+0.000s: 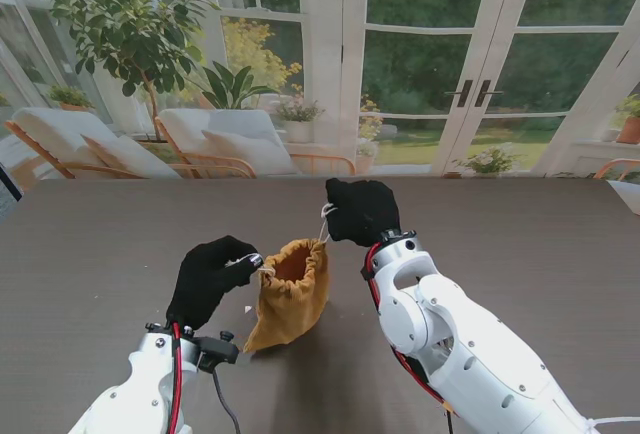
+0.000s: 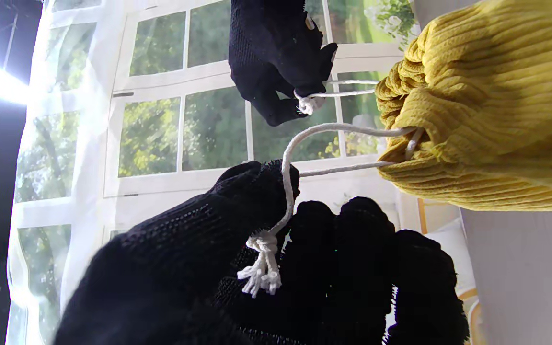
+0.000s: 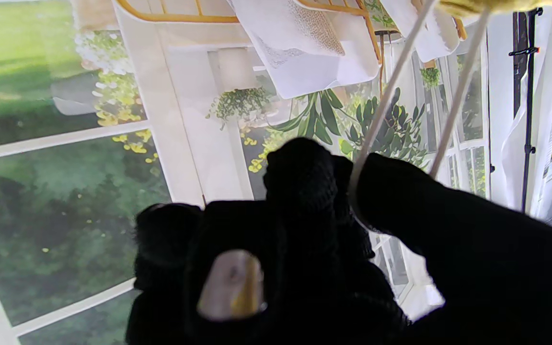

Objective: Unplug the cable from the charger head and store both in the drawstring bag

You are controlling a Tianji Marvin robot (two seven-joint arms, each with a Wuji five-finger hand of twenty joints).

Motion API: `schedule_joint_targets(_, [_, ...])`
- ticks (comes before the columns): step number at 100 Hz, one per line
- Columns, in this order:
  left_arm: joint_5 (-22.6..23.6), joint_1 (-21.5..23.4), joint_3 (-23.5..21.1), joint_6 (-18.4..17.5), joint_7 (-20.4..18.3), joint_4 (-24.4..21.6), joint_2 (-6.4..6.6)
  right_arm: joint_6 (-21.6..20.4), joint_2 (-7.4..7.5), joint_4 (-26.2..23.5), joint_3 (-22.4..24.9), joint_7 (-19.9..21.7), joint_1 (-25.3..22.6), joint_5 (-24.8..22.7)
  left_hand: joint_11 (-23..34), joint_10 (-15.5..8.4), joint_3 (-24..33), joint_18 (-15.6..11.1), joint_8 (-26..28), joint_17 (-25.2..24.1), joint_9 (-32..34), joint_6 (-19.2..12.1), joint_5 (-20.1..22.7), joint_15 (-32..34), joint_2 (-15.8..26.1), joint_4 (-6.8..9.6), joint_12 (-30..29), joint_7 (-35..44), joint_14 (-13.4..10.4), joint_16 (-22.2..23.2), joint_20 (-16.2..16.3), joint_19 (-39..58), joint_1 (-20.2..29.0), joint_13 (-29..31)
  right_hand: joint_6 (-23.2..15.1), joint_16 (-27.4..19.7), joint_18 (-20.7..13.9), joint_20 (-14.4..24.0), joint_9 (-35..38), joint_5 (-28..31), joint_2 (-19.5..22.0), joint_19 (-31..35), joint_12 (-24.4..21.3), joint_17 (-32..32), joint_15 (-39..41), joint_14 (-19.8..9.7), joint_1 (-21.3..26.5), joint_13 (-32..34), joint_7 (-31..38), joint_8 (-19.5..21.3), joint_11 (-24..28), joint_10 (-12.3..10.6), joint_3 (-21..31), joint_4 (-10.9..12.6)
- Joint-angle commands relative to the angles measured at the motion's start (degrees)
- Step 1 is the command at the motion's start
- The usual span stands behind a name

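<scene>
**Both cords pinched, bag mouth not yet shut**

The bag (image 1: pixel 291 292) hangs by its cords over the middle of the surface (image 1: pixel 520 234), between the two hands, with its mouth facing upward and visibly open from the stand's view. Neither cable nor charger head shows anywhere on the surface or in either hand, so my read is they are inside the bag. The unplugging and stowing look done, though the bag's inside is too dark to confirm.

What remains looks like the closing pull. The left hand (image 1: pixel 212 277) is closed on a cord (image 2: pixel 304 136); in the left wrist view the white line runs from the bag's channel over the thumb, and its knotted, frayed end hangs against the palm. The right hand (image 1: pixel 361 210) is closed on the cord at the opposite side, farther from me: two taut strands run from between its fingers (image 3: pixel 304 182) toward the bag rim. The mouth is gathered in folds on the left side but not drawn tight.

Room to move is generous. The surface runs wide and bare to the left and right of the bag, so both hands can draw outward without meeting anything. A tiny white speck (image 1: pixel 248 308) lies just beside the bag on the left; I cannot tell what it is. The far edge shows right by the right hand in the stand view.
</scene>
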Motion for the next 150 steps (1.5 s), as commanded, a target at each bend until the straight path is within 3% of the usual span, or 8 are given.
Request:
schedule_joint_targets(1, [-0.4,0.0,-0.4,-0.5,-1.6,-0.4,0.13,-0.7,0.25,0.1,0.0,0.8,0.2,-0.6,-1.9,-0.7,4.1,-1.3,3.0,-0.7,-0.1,-6.8,3.3,-1.6,-0.7,-0.69,-1.4,8.5,1.8,-0.9,0.3,0.4,1.0,-0.7,-0.1,0.9,-1.8,-0.1,4.0,0.2,0.1,3.0,0.6,27.0,2.2,-8.2,1.3,0.4,0.2,1.0,-0.2,4.0,1.0,1.5])
schedule_joint_targets(21, [-0.1,0.0,-0.9,-2.1,-1.5,-0.4,0.16,-2.1,0.80,1.0,0.1,1.5,1.0,-2.2,-13.4,-3.8,4.7,1.1,2.1,4.9,9.5,-7.4,4.9,-10.6,-1.4,-0.66,-14.5,9.4,2.1,-5.9,-3.8,0.9,-0.3,4.5,-0.1,0.9,-1.8,-0.1,4.0,0.2,0.1,3.0,0.6,27.0,2.2,-8.2,1.3,0.4,0.2,1.1,-0.2,4.0,1.0,1.5])
schedule_joint_targets(40, [-0.1,0.0,-0.8,-2.7,-1.3,-0.3,0.12,-2.8,1.21,1.6,0.2,2.4,1.5,-3.3,-15.2,-4.5,4.9,3.0,1.2,9.7,15.0,-7.0,5.7,-13.2,-1.9,-0.44,-23.6,9.5,0.2,-8.3,-7.9,2.8,-0.5,10.2,-0.2,0.9,-1.9,-0.1,4.0,0.2,0.2,3.0,0.6,27.0,2.2,-8.3,1.3,0.4,0.2,1.1,-0.3,3.9,1.0,1.5])
schedule_joint_targets(57, [-0.5,0.2,-0.9,-3.0,-1.1,-0.6,0.06,-3.2,1.55,2.0,0.1,3.2,2.2,-4.4,-14.8,-5.1,5.0,2.4,0.1,12.0,16.9,-7.1,6.2,-14.2,-2.3,-0.24,-25.6,9.3,-1.4,-9.5,-10.7,4.2,-0.4,12.8,-0.2,0.9,-2.0,-0.2,4.0,0.1,0.3,2.9,0.6,27.0,2.1,-8.4,1.4,0.4,0.2,1.1,-0.4,3.9,1.0,1.5])
schedule_joint_targets(59, [-0.7,0.2,-0.9,-3.1,-1.1,-0.7,0.06,-3.3,1.61,2.1,0.1,3.3,2.3,-4.5,-14.3,-5.2,5.0,2.1,-0.4,12.1,17.1,-7.3,6.2,-14.4,-2.3,-0.15,-26.0,9.5,-1.7,-9.9,-13.7,5.5,-0.3,13.1,-0.3,0.9,-2.0,-0.2,4.0,0.1,0.3,2.9,0.6,27.0,2.1,-8.4,1.3,0.4,0.2,1.1,-0.4,3.9,0.9,1.5])
schedule_joint_targets(61, [-1.0,0.3,-1.0,-3.2,-1.2,-0.8,0.07,-3.4,1.66,2.1,0.1,3.5,2.4,-4.6,-14.2,-5.2,5.0,1.9,-0.6,12.3,17.2,-7.3,6.3,-14.4,-2.4,-0.13,-26.1,9.4,-1.9,-10.0,-14.1,5.7,-0.3,13.4,-0.3,0.8,-2.0,-0.2,4.0,0.1,0.5,2.9,0.6,27.0,2.0,-8.6,1.5,0.4,0.2,1.1,-0.5,3.9,0.6,1.4])
schedule_joint_targets(99, [-4.5,0.8,-2.2,-4.5,-3.1,-2.5,0.38,-6.5,2.92,4.6,-0.7,6.1,5.4,-8.5,-12.8,-5.8,4.5,0.4,-7.3,16.7,19.5,-7.5,4.6,-16.9,-2.0,0.21,-26.5,10.8,-2.5,-12.0,-18.7,7.1,1.6,18.2,-1.0,0.8,-2.5,-0.3,3.9,-0.5,1.1,2.6,0.5,26.9,1.8,-9.1,1.4,0.4,0.1,1.4,-0.9,3.5,0.0,1.4])
schedule_joint_targets(150, [-3.8,4.7,-5.1,-6.6,-4.7,-5.3,0.98,-9.0,4.53,9.4,-3.0,10.6,10.3,-12.9,-11.8,-6.4,4.9,-1.2,-10.3,21.3,20.0,-8.9,5.0,-15.4,-1.9,0.55,-25.5,12.4,-5.4,-11.0,-21.9,7.2,2.3,23.1,-2.1,0.6,-3.7,-0.7,3.8,-1.2,2.0,2.1,0.8,26.9,1.2,-10.2,1.2,0.5,0.1,1.9,-1.8,2.6,-1.0,1.4])
